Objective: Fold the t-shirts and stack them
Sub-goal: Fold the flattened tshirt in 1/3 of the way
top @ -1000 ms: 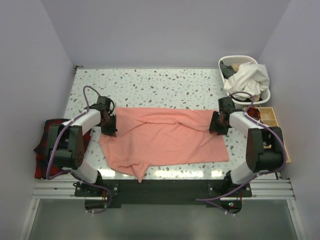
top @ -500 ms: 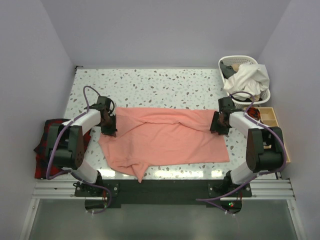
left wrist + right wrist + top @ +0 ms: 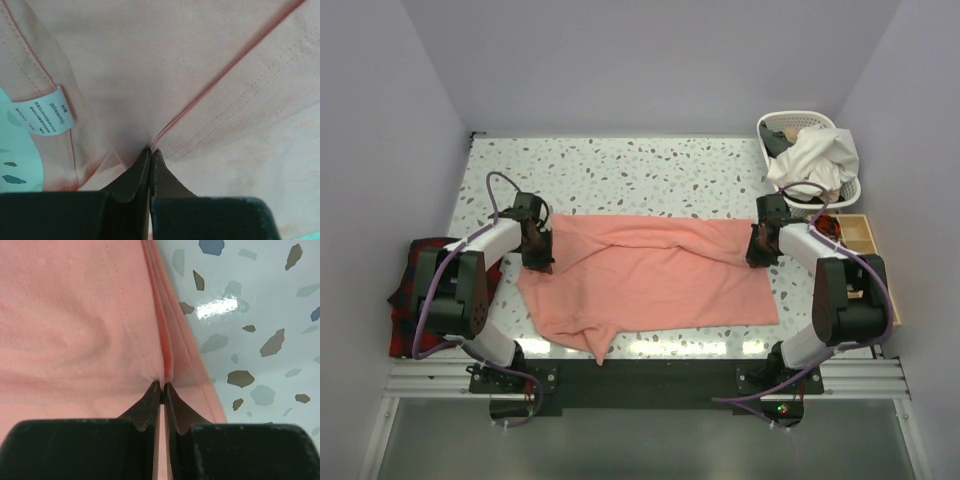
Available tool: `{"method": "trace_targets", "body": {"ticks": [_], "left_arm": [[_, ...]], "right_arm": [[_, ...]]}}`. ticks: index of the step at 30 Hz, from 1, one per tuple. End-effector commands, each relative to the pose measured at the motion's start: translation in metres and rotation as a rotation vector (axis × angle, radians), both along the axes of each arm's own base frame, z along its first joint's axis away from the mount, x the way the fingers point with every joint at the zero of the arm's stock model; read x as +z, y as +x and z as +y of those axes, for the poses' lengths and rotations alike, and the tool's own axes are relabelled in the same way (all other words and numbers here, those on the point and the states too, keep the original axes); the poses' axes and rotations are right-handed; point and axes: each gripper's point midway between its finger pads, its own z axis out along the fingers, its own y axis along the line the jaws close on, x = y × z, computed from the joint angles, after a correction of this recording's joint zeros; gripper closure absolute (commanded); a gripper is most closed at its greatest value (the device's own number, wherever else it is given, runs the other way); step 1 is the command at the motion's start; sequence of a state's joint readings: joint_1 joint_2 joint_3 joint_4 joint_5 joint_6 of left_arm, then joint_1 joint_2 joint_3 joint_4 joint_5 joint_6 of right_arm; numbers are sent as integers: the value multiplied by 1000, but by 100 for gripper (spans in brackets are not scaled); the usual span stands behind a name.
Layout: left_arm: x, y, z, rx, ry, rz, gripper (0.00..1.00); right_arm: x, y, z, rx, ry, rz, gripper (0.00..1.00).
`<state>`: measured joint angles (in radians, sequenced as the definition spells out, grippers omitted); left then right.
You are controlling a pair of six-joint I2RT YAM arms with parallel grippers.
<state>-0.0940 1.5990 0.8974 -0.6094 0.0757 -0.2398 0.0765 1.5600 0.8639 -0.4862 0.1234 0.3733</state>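
**Right jaws just closed on the shirt's edge, so both ends are now gripped**

Top view: shows the salmon t-shirt [image 3: 650, 275] lying rumpled across the near middle of the speckled table [image 3: 620, 170], with an arm at each end. Places the left gripper [image 3: 536, 255] on the shirt's left edge, unmoved from a second ago. Places the right gripper [image 3: 757, 248] on the shirt's right edge, nudged only slightly. Leaves the laundry basket [image 3: 810, 160] at far right and the plaid cloth [image 3: 415, 290] at left untouched.

Left wrist view: shows the left gripper [image 3: 150, 152] pressed together, pinching a ridge of pink t-shirt [image 3: 200, 75] beside a stitched seam, with a white care label [image 3: 42, 112] to the left.

Right wrist view: shows the right gripper [image 3: 162, 387] closed to a hairline on stacked layers of the t-shirt [image 3: 75, 315], just where cloth meets bare table [image 3: 250, 315]. Stood apart a second ago.

Suggests readiness to lift or stretch the shirt flat. Shows the shirt's far side already folded over, and nothing stacked.
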Motion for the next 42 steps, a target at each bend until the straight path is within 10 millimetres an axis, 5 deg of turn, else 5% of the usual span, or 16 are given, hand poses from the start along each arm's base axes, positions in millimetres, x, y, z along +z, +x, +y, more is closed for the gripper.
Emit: {"method": "trace_targets", "body": {"ticks": [1,9,16,22,25,30,31,34,38,42], "left_arm": [[13,15,3,-24,30,-64,100],[21,22,31,38,177,-81,100],[27,30,38,51,218,-99,100],[30,31,49,82,280,-111,100],[38,33,56,106,314,-130,100],[46,37,65,132,366,-141,81],[49,40,64,136,359,-147,69],[57,45,63,159,351,-167,44],[85,68,44,144,241,-286,38],[101,104,5,74,36,-394,36]], "right_arm": [[28,16,-10,-26,-51,-90,96],[43,16,-29,-89,-142,-129,100],[35,19,-31,-95,-159,-102,100],[25,16,-33,-97,-168,-77,81],[28,16,-34,-99,-174,-87,86],[35,19,-33,-100,-166,-110,73],[38,20,-33,-98,-166,-120,63],[63,25,-24,-78,-117,-196,60],[101,43,0,-9,4,-313,45],[99,61,25,62,106,-300,43]]}}
